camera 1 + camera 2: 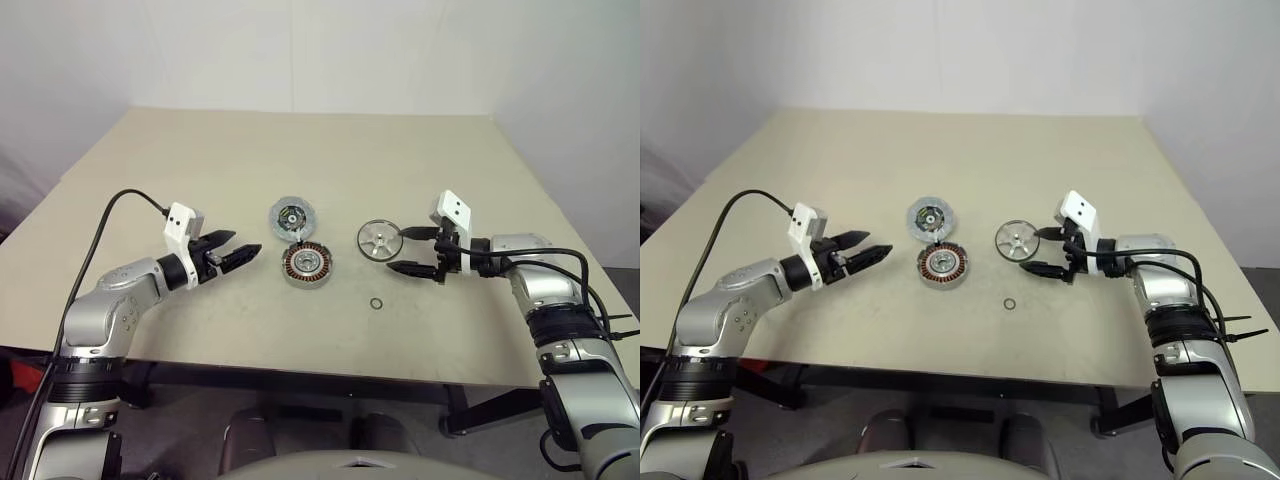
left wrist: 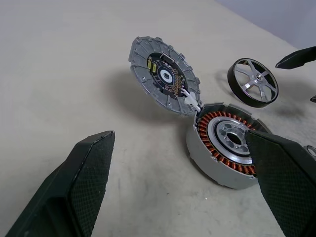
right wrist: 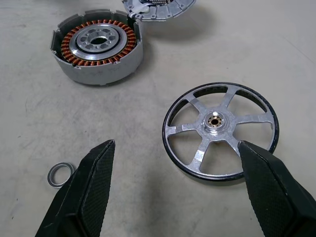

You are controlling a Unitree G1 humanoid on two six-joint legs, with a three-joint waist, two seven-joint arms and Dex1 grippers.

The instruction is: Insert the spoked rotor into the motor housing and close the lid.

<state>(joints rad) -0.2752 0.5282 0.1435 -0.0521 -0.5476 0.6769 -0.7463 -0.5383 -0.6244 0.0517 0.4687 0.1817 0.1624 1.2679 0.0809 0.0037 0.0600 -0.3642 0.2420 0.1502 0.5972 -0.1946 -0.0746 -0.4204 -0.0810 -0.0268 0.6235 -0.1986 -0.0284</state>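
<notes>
Rotor [image 3: 220,130] first, since that is the piece I have to move: it lies flat on the bench [image 1: 300,150], just beside my right claw [image 1: 420,252] and a little to the right of the housing [image 1: 307,264], apart from it. I judge it light and rigid, thin metal spokes round a small hub with a dark rim. Lying flat, it gives little to bite on. The rim is probably smooth and may slip, so I would pinch across the rim edge, or over one spoke near the rim, and keep it level while lifting. The spokes look slender, so I would not squeeze hard.

The housing sits open-side up with its copper windings [image 2: 217,143] showing round a silver centre. It looks heavier and should stay put, though the windings are delicate and I would keep the fingers off them. The lid [image 2: 164,75] is tilted up behind the housing, its dark inner face with small parts showing. A white piece at its lower edge meets the housing wall; I cannot tell whether that is a hinge or a connector. A small ring [image 3: 61,174] lies loose on the bench nearer me.

My right claw is spread wide and holds nothing, aimed inward and slightly down at the rotor. My left claw [image 1: 240,254] is also spread and empty, pointing inward toward the housing, close to it but not touching.
</notes>
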